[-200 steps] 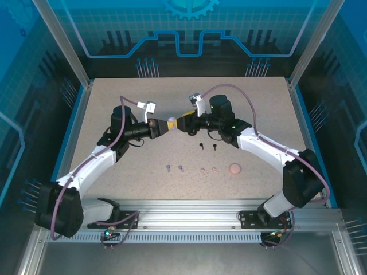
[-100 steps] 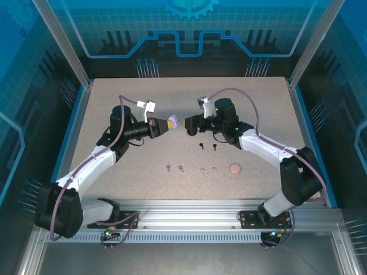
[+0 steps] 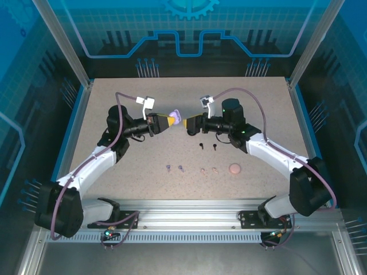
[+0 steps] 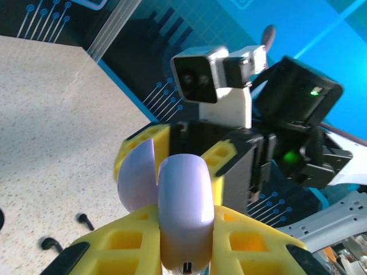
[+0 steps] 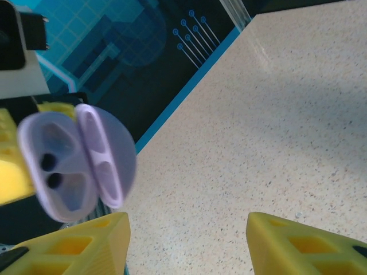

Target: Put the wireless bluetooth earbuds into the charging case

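Broadly, we take the lilac case [image 3: 176, 117] as our landmark. It hangs in the air, with the speckled table [image 3: 114, 103] below it. Our left gripper [image 3: 171, 120] is clenched on the case's lower half, and the lid stands swung open. Our right gripper [image 3: 188, 125] sits just beside the case on its open side, jaws spread and holding nothing.

A round pink case [image 3: 234, 169] lies on the table, nearer the arm bases than the lilac case. The earbuds lie there too. The black pair [image 3: 201, 145] is closest to the case; the lilac pair [image 3: 168, 168] and the pale pink pair [image 3: 203, 170] are farther off.

We judge each bud light, hard and glossy, so it could squirt out of a pinch. A gentle hold across the stem looks safest.

From above, the buds are too small to tell which way their stems point. The case's two dark sockets are blurred, and the left fingers [image 4: 132, 240] hide its base.
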Robot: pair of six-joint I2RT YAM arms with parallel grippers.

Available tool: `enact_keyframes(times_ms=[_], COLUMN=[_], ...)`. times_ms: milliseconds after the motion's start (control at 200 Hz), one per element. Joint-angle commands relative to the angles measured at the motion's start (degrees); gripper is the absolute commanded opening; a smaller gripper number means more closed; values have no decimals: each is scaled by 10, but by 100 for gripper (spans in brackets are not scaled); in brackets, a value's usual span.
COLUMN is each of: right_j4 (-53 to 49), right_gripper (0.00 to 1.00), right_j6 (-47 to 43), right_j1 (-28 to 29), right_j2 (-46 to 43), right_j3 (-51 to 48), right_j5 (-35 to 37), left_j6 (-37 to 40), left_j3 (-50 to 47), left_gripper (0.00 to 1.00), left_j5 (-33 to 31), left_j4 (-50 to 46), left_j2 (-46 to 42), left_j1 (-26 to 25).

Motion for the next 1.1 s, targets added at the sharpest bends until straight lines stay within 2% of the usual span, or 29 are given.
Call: enact_keyframes(times_ms=[0,530,805,1096], right_j4=[26,18,6,15], right_gripper=[55,52,49,44], right_j6=[15,22,17,25], right_j1=[-1,-10,18,22], right_j2=[6,-57,-18,14], right_j3=[15,0,36,49], right_j5=[-26,1,12,19], left_j6=[-23,-22,-33,-37], left_j3=[-9,-23,-23,-24], left_gripper=[0,0,0,0], left_j5=[27,23,24,26], left_j4=[54,65,80,84], left_j2=[7,14,16,11], left_j1=[-2,-2,-2,-2])
